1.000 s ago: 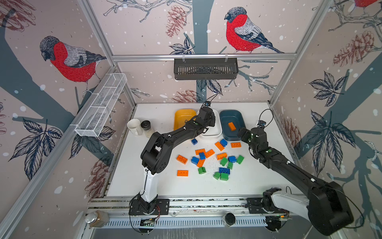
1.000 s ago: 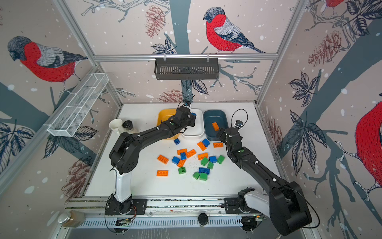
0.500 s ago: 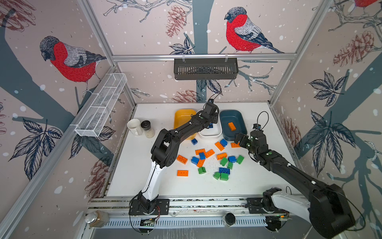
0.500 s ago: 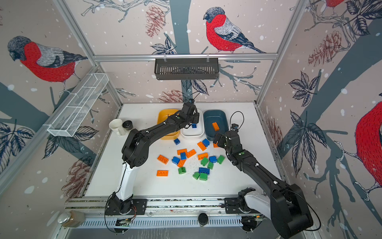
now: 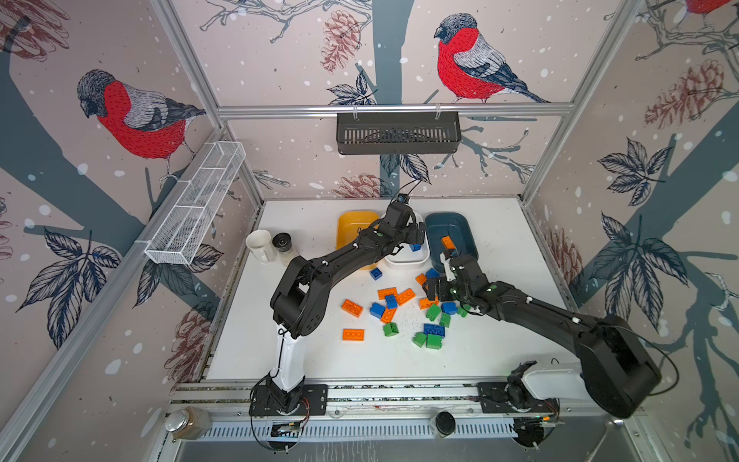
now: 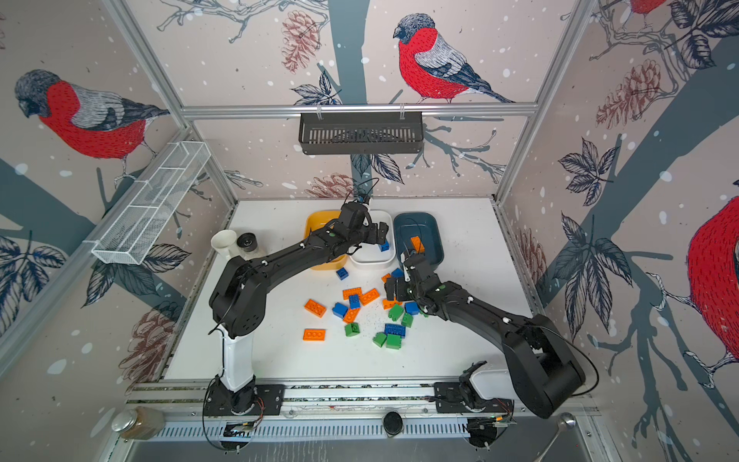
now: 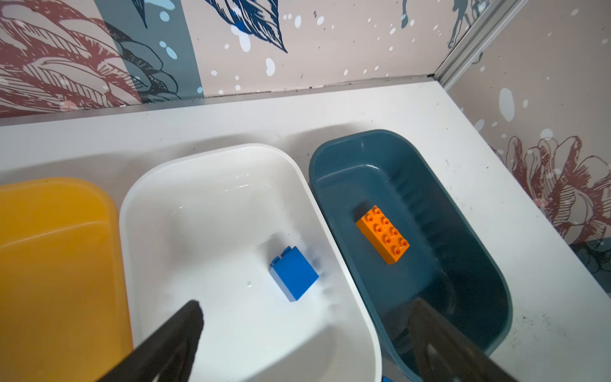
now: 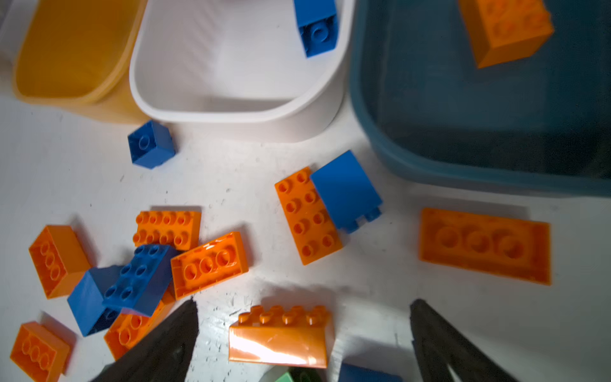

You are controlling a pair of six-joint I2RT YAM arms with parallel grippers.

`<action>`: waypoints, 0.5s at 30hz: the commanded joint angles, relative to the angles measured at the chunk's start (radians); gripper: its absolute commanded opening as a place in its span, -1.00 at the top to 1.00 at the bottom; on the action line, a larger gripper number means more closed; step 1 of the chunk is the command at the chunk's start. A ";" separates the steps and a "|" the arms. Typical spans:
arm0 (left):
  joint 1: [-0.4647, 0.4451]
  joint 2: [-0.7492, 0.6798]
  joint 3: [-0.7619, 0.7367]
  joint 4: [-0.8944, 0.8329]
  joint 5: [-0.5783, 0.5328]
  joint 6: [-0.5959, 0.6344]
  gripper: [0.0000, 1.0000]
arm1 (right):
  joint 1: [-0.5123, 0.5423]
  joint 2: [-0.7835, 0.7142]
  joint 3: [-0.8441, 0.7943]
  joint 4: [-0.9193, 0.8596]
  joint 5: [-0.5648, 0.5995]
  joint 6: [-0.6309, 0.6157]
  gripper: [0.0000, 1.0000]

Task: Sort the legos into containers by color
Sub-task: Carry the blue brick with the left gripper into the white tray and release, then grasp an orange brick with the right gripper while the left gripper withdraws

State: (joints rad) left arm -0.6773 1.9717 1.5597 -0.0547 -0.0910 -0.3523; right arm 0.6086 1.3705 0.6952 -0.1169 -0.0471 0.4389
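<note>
Three containers stand in a row at the back: a yellow tub [image 5: 352, 228], a white tub [image 5: 404, 262] and a teal tub [image 5: 460, 228]. My left gripper [image 7: 307, 311] hangs open over the white tub [image 7: 211, 185], and a blue brick [image 7: 294, 273] lies on the tub floor just beyond its fingertips. One orange brick [image 7: 383, 234] lies in the teal tub [image 7: 463, 264]. My right gripper [image 8: 305, 307] is open low over the loose legos [image 5: 400, 308], its fingers either side of an orange brick [image 8: 281, 337] lying on its side. Orange, blue and green bricks are scattered mid-table.
A white mug [image 5: 260, 246] and a small dark jar [image 5: 283, 244] stand left of the tubs. A white wire mesh basket [image 5: 196, 208] hangs on the left wall and a black basket [image 5: 398, 132] on the back wall. Two orange bricks [image 5: 352, 320] lie apart, left of the pile.
My left gripper has opened and the blue brick has dropped into the white tub. My right gripper, open throughout, has moved from beside the teal tub down to the pile.
</note>
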 commanded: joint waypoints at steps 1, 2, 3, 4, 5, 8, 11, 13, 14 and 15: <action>0.004 -0.047 -0.042 0.093 -0.039 -0.016 -0.95 | 0.052 0.062 0.053 -0.131 0.051 -0.052 -0.99; 0.005 -0.060 -0.057 0.102 -0.041 -0.016 -0.94 | 0.066 0.084 0.070 -0.148 0.054 -0.052 -0.99; 0.006 -0.066 -0.065 0.107 -0.041 -0.015 -0.94 | 0.077 0.101 0.082 -0.161 0.054 -0.054 -0.99; 0.007 -0.072 -0.070 0.106 -0.043 -0.016 -0.94 | 0.092 0.121 0.094 -0.169 0.060 -0.055 -0.99; 0.009 -0.074 -0.071 0.102 -0.046 -0.019 -0.94 | 0.106 0.137 0.102 -0.176 0.067 -0.055 -0.99; 0.012 -0.077 -0.080 0.095 -0.050 -0.022 -0.94 | 0.136 0.180 0.134 -0.201 0.115 -0.036 -1.00; 0.015 -0.080 -0.089 0.091 -0.057 -0.024 -0.94 | 0.153 0.200 0.154 -0.222 0.181 -0.001 -0.97; 0.018 -0.082 -0.095 0.089 -0.062 -0.025 -0.94 | 0.161 0.210 0.153 -0.215 0.181 0.003 -0.95; 0.018 -0.083 -0.098 0.089 -0.062 -0.026 -0.94 | 0.164 0.215 0.153 -0.212 0.173 0.003 -0.92; 0.020 -0.083 -0.101 0.088 -0.062 -0.027 -0.94 | 0.166 0.222 0.156 -0.213 0.174 0.006 -0.88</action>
State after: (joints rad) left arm -0.6613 1.9003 1.4651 0.0105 -0.1356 -0.3706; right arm 0.7658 1.5795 0.8436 -0.3084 0.0917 0.4210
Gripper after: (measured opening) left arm 0.972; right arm 0.950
